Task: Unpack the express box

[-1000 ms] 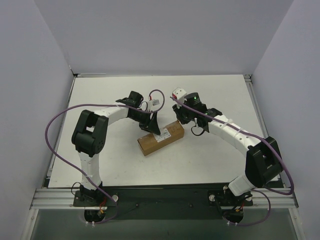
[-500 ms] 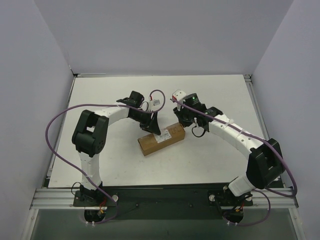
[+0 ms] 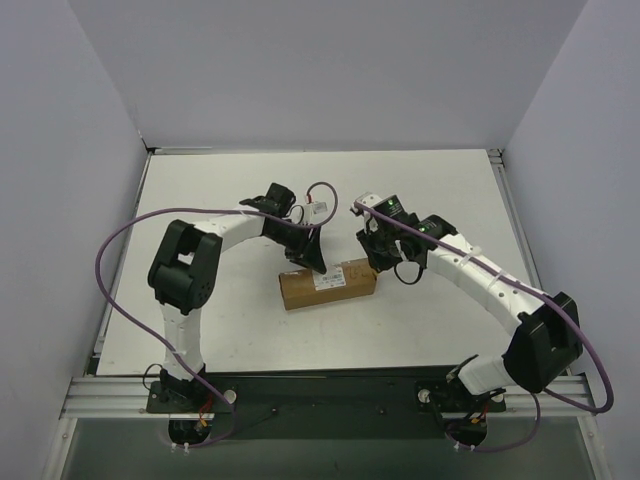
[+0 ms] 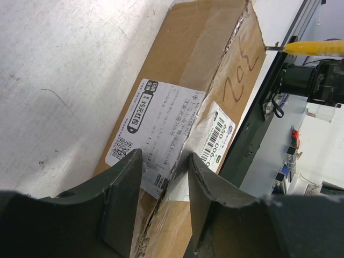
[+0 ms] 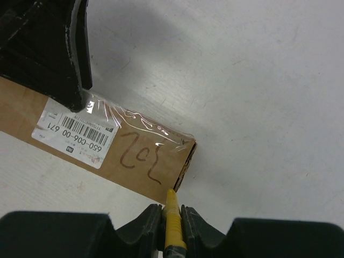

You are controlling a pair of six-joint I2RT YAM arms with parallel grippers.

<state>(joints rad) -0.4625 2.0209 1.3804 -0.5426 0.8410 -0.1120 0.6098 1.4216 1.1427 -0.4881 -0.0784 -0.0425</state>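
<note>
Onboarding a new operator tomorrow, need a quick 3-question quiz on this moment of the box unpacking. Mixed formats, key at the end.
1. True or false: the right claw is shut on a yellow utility knife.
2. Where is the knife's tip? A) at the end of the express box, near the handwritten mark; B) on the barcode sticker; C) on bare table, well away from the box.
3. Fill in: the left claw sits, jaws apart, over the box's white shipping ____.
Key: 1 true; 2 A; 3 label.
</note>
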